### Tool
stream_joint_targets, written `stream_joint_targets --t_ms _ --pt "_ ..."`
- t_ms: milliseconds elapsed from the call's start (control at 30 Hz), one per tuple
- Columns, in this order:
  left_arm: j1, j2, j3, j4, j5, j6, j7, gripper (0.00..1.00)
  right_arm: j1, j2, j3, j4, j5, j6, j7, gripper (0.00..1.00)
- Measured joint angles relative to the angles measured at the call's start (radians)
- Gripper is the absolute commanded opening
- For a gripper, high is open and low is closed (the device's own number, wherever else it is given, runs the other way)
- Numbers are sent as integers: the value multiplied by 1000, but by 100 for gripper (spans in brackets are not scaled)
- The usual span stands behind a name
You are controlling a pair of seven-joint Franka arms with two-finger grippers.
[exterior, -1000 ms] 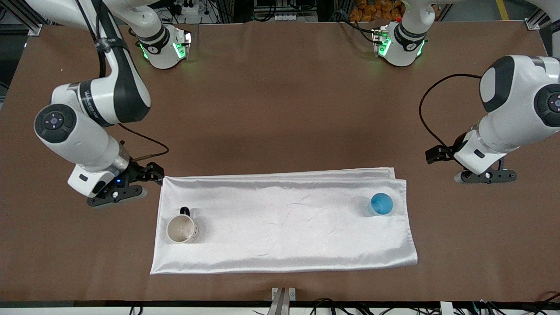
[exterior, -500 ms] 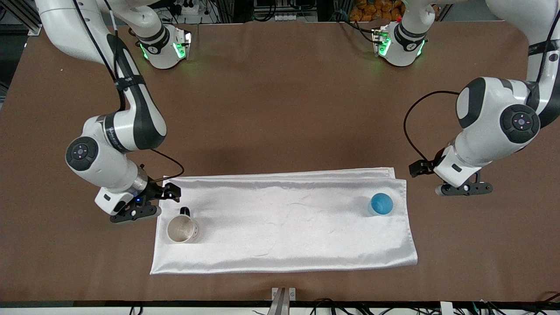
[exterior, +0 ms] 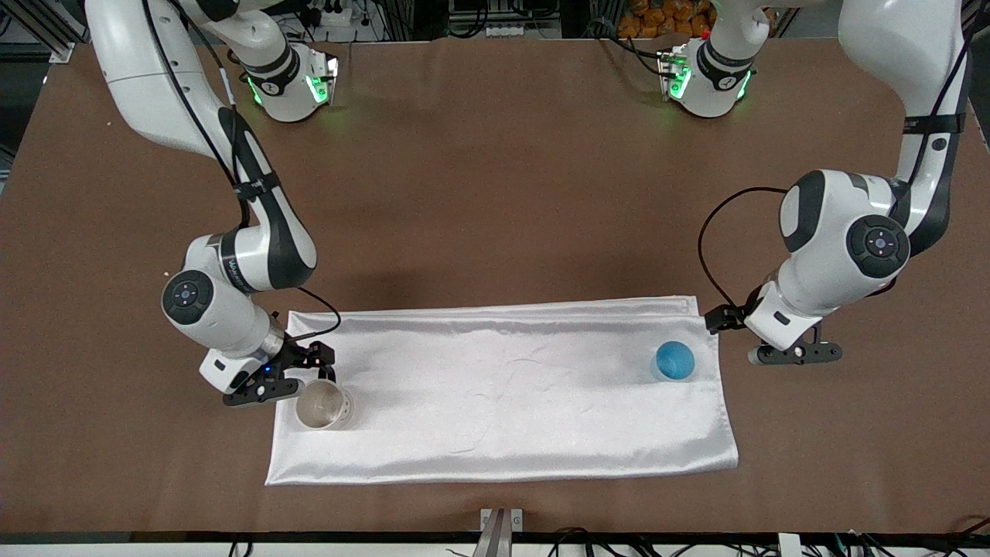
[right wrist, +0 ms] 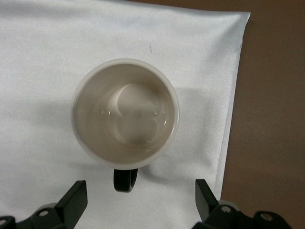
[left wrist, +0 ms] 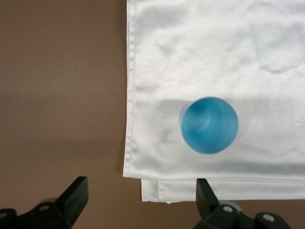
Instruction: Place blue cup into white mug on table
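Right wrist view: white mug (right wrist: 125,113) handle visible, also in front view | blue cup (exterior: 674,360) on white cloth (exterior: 495,387), near one end | right gripper (exterior: 288,377) over mug, left gripper (exterior: 773,338) beside cup, fingers spread.

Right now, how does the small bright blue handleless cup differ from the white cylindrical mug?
The bright blue handleless cup has no handle; the white cylindrical mug has a small black one. The cup stands toward the left arm's end of the shiny white cloth, the mug toward the right arm's. Both stand upright, empty.
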Motion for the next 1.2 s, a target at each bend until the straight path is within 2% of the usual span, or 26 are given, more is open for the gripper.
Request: stream_joint_targets --t_ms 667,1200 --pt "-29 124 -1 0 0 180 -20 100 8 53 3 1 9 133 1 100" --pt "-38 160 -1 7 0 211 -20 100 12 68 3 14 10 165 2 100"
